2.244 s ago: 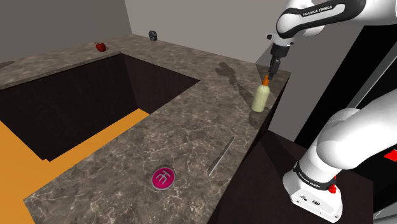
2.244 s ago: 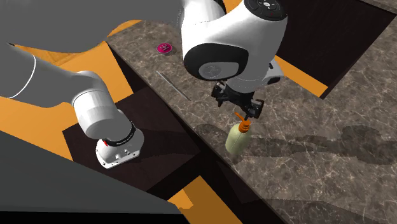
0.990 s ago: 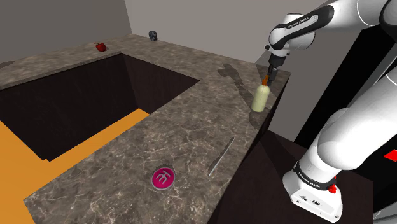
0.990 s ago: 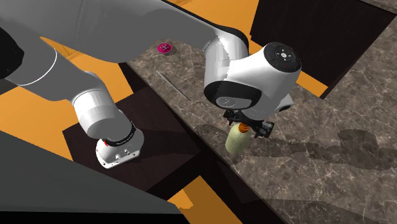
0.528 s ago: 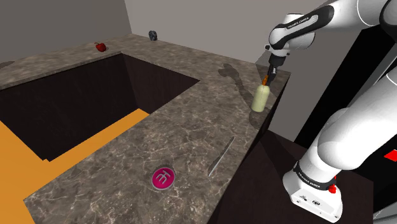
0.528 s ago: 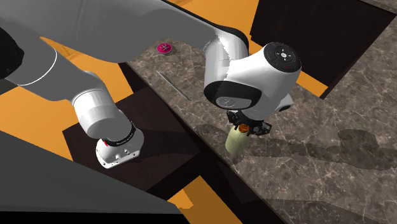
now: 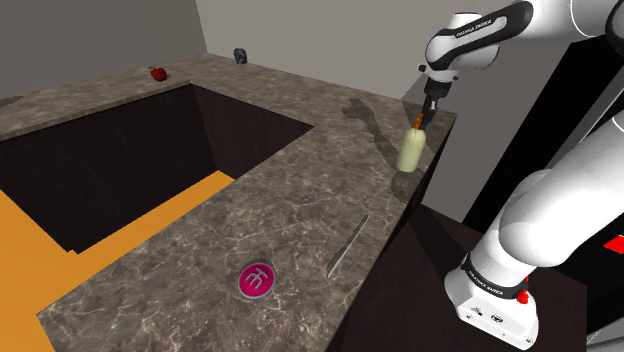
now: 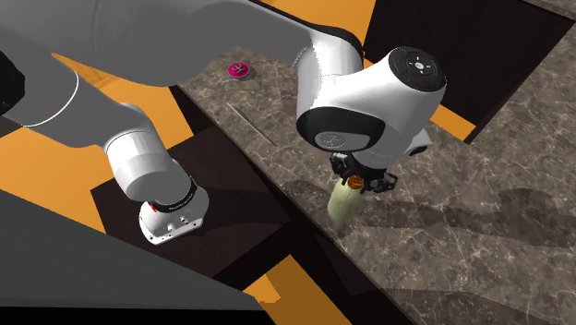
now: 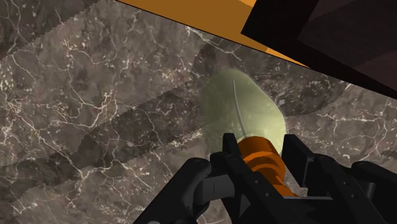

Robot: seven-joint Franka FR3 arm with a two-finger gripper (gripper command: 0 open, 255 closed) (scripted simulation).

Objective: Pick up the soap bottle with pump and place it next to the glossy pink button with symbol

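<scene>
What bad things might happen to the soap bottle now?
1. The fingers clasp only the narrow orange pump, so the soap bottle might swing or slip out.
2. It is right by the countertop edge, so a slip may send it off.
3. A thin grey utensil lies near the pink button and might get bumped.

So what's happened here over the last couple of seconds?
The gripper came down over the soap bottle, shut on its orange pump and seems to have begun lifting it a little. The pink button and the thin rod near it stayed where they were.
</scene>
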